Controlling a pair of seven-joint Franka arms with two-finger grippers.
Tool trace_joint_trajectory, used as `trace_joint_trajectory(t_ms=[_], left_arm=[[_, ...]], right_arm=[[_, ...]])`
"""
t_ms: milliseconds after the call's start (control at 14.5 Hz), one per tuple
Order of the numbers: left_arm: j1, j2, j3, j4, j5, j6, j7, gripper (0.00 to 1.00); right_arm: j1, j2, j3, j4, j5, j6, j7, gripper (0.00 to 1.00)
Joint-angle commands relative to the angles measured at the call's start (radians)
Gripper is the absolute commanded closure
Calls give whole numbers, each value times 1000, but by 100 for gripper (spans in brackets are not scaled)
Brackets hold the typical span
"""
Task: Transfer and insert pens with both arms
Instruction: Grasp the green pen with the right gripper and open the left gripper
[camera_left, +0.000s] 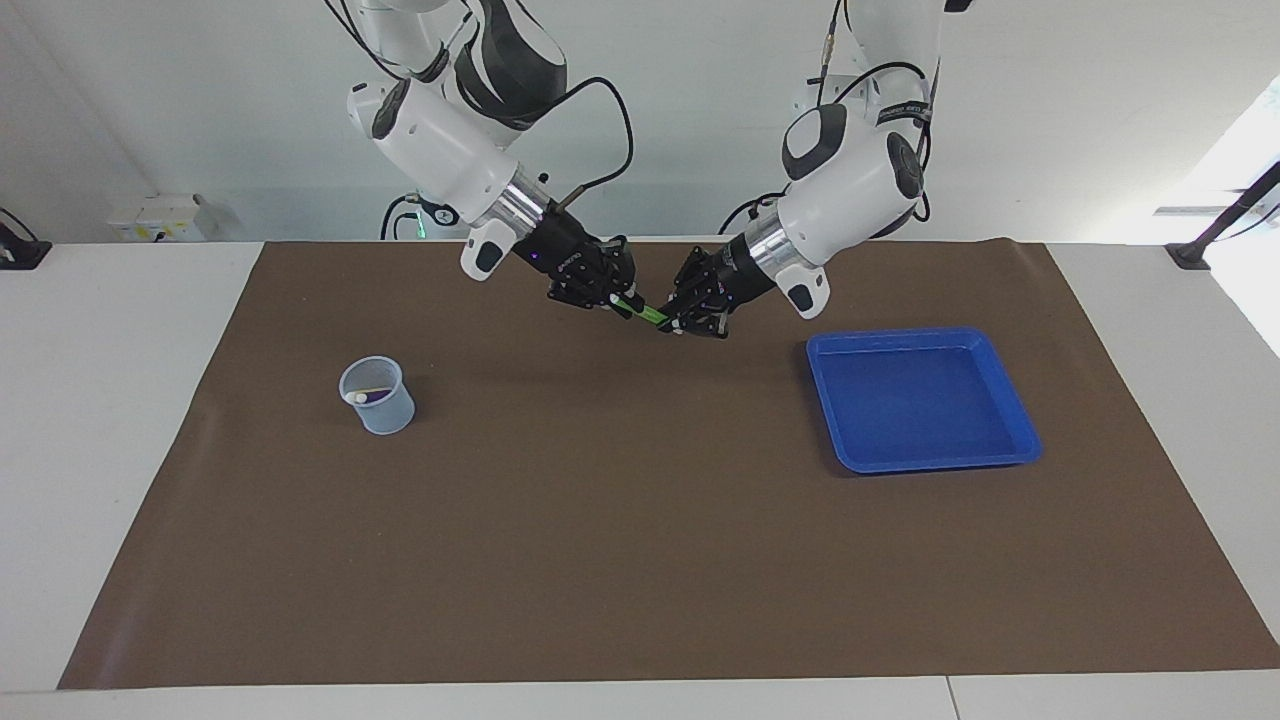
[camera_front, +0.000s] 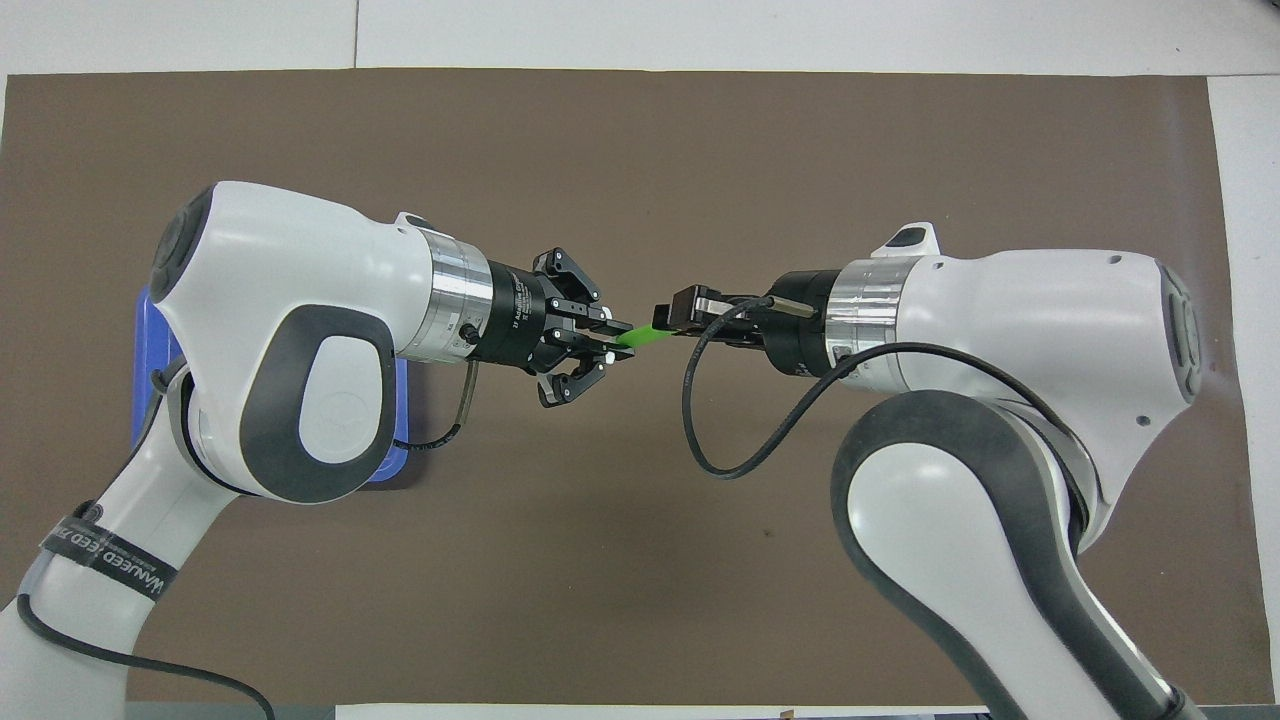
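A green pen (camera_left: 645, 312) (camera_front: 640, 337) hangs in the air over the mat between both grippers. My left gripper (camera_left: 668, 322) (camera_front: 612, 340) is shut on one end of it. My right gripper (camera_left: 620, 298) (camera_front: 668, 325) is shut on the other end, and its fingers cover the pale tip. A clear cup (camera_left: 380, 398) stands toward the right arm's end of the table. It holds a purple pen (camera_left: 380, 396) and a yellow pen (camera_left: 372, 389), with a whitish end (camera_left: 360, 398) showing. The right arm hides the cup in the overhead view.
A blue tray (camera_left: 1015, 420) (camera_front: 145, 330) lies on the brown mat (camera_left: 620, 560) toward the left arm's end, with nothing in it. The left arm covers most of it from above.
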Motion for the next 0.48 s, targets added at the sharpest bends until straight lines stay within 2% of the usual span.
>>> trace_joint_trajectory(t_ms=[0, 69, 413], left_arm=[[-2, -28, 3, -30, -29, 13, 20, 100], [-4, -28, 4, -26, -26, 13, 31, 1], [5, -40, 11, -35, -20, 0, 95, 0]], right_arm=[[-12, -19, 5, -20, 6, -2, -16, 100], [-14, -19, 5, -20, 6, -3, -21, 100], [-32, -24, 1, -18, 3, -38, -24, 100]])
